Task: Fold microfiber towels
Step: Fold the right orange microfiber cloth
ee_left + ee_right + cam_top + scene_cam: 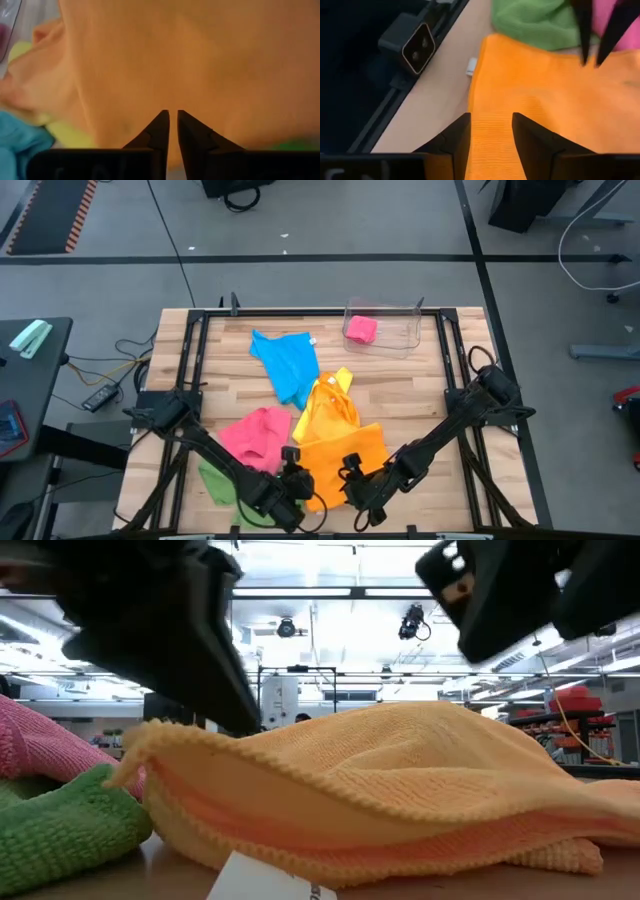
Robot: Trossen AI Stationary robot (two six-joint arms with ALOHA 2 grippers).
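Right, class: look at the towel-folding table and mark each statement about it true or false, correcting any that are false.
1. A pink towel lies inside the clear plastic bin. True.
2. The blue towel lies at the near edge, under both claws. False: it lies toward the far side of the table; the orange towel is the one by the claws.
3. The right claw has its fingers apart over the orange towel. True.
4. The green towel lies to the right of the orange towel in the high view. False: it lies to its left, beside another pink towel.
5. The left claw holds the yellow towel up. False: it sits over the orange towel.
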